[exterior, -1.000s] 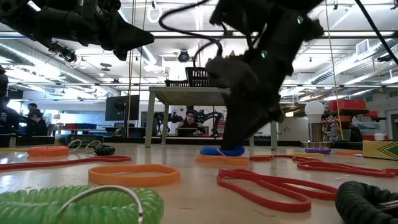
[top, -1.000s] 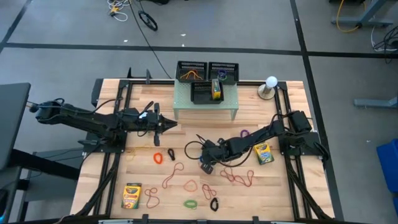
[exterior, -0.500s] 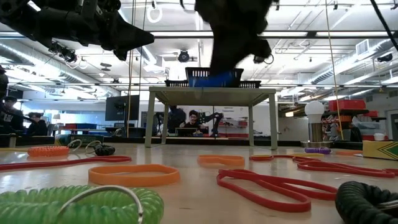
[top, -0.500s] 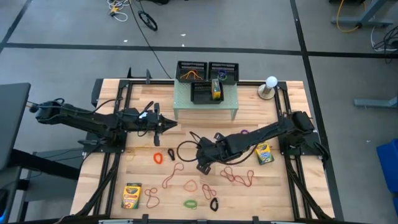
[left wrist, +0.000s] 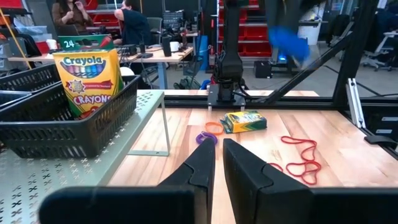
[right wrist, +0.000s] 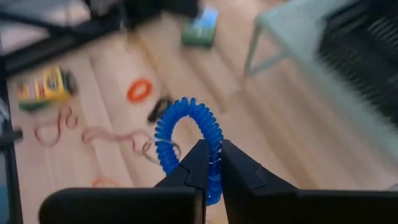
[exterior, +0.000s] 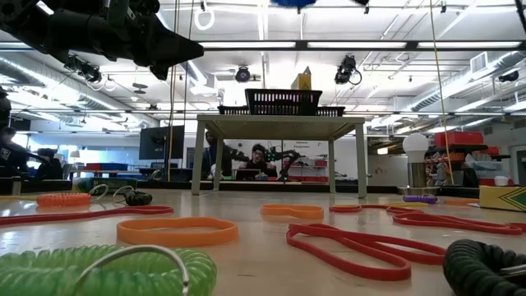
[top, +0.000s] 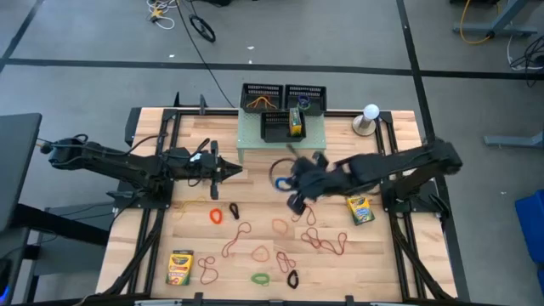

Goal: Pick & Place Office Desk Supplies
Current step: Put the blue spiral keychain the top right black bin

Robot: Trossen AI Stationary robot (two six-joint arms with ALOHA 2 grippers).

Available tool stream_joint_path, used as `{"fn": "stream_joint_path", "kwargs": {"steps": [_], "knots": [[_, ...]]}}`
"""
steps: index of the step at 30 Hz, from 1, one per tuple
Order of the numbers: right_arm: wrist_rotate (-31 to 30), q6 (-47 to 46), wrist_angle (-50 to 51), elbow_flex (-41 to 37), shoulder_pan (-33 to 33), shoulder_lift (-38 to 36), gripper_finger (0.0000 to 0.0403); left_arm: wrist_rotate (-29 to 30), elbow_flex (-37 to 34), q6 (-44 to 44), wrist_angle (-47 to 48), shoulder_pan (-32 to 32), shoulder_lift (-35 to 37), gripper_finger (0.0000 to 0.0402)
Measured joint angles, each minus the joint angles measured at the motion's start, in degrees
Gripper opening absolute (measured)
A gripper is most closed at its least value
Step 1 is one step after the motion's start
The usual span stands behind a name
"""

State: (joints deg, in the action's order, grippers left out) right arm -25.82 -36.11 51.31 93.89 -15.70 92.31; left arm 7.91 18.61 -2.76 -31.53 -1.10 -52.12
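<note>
The right tool (right wrist: 209, 167) is clamped on a blue coiled band (right wrist: 186, 134), lifted clear of the tabletop (top: 382, 255) near the centre, just short of the pale green riser (top: 314, 136) at twelve o'clock. The band dangles from a thin pinch, so a quick swing could shake it loose, or its hanging loop could snag the riser's edge or a black mesh tray (top: 262, 96). The left tool (left wrist: 219, 163), fingers pressed together and empty, waits at nine o'clock. Other bands and a crayon box (top: 179, 266) lie toward six o'clock.
</note>
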Motion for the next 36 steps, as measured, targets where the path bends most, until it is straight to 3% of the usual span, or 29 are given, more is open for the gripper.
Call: {"fn": "stream_joint_path", "kwargs": {"steps": [8,16,25,30,36], "knots": [[-7.3,4.7,-0.1,0.9,3.0,-10.2,0.0027,0.0,0.0,0.0,0.0,0.0,0.0,0.0039],[-8.0,16.7,0.3,11.0,13.1,-10.3,0.0027,0.0,0.0,0.0,0.0,0.0,0.0,0.0039],[-2.8,23.7,0.0,14.1,25.4,-8.2,0.0027,0.0,0.0,0.0,0.0,0.0,0.0,0.0039],[-1.9,28.4,-4.9,14.1,35.1,-8.2,0.0027,0.0,0.0,0.0,0.0,0.0,0.0,0.0039],[7.6,29.4,-5.6,14.3,48.3,-4.6,0.0027,0.0,0.0,0.0,0.0,0.0,0.0,0.0039]]}}
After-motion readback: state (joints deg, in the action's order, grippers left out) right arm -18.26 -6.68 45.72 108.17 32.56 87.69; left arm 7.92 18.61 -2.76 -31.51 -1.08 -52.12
